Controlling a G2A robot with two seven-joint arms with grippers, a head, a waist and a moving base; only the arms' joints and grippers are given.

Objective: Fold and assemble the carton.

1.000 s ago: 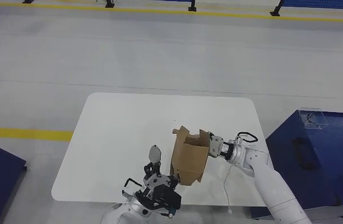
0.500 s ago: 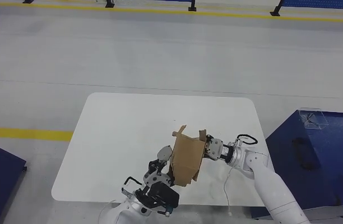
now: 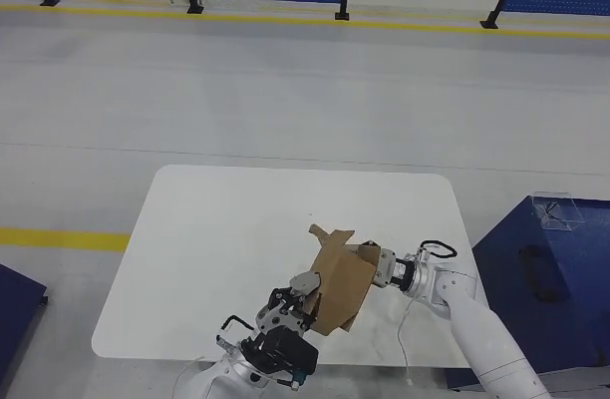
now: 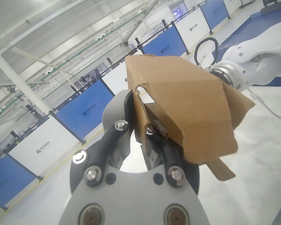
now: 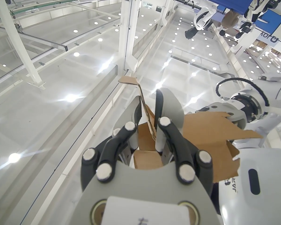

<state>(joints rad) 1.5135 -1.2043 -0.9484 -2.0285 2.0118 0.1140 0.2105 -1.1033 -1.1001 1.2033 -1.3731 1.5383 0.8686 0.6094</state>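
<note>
Two grippers share the brown carton (image 3: 337, 287), which hangs tilted over the near right part of the white table (image 3: 215, 249), with loose flaps sticking out at its far end and at its near lower edge. Whether its low corner touches the tabletop cannot be told from above. The left gripper (image 3: 307, 284) comes up from the table's near edge, its wrist bent so the fingers point away from the robot and to the right, meeting the carton's left side. In the left wrist view, the left gripper (image 4: 140, 120) has its jaws closed on a ragged flap edge of the carton (image 4: 185, 108). One finger lies bare on the outer face and the other is mostly hidden behind the cardboard. The right arm runs in from the near right corner, forearm slanting toward the middle of the table, and the right gripper (image 3: 373, 261) meets the carton's upper right corner. In the right wrist view, the right gripper (image 5: 147, 108) has a thin upright wall of the carton (image 5: 208, 127) loose between its slightly open jaws, and the left arm's wrist sits at the far side of the box.
</note>
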